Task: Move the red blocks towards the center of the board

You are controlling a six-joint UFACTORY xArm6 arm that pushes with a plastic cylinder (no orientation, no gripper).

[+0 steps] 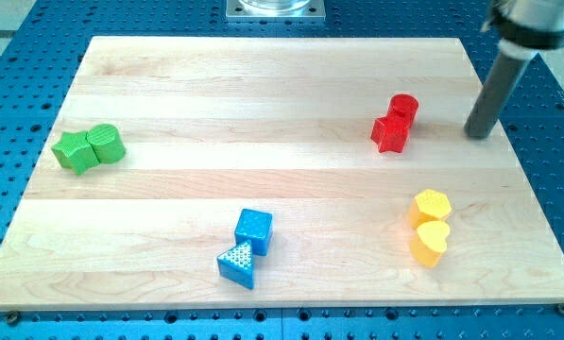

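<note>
Though touching, red blocks (pixel 394 123) steeply diagonal.

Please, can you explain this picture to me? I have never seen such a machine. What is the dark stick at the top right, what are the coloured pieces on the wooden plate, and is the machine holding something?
There is only one picture, from one camera looking down at the table at a slant.

The dark stick is the end of a robot arm. It has no hand, so it holds nothing. It only pushes things with my tip, which slides over the wooden board.

On the board lie small blocks in touching pairs: two red blocks at the view's right, two green blocks at the left, two blue blocks at the bottom, and two yellow blocks at the lower right.

My tip stands to the right of the red blocks, apart from them. From there it could push them left, towards the centre.
</note>
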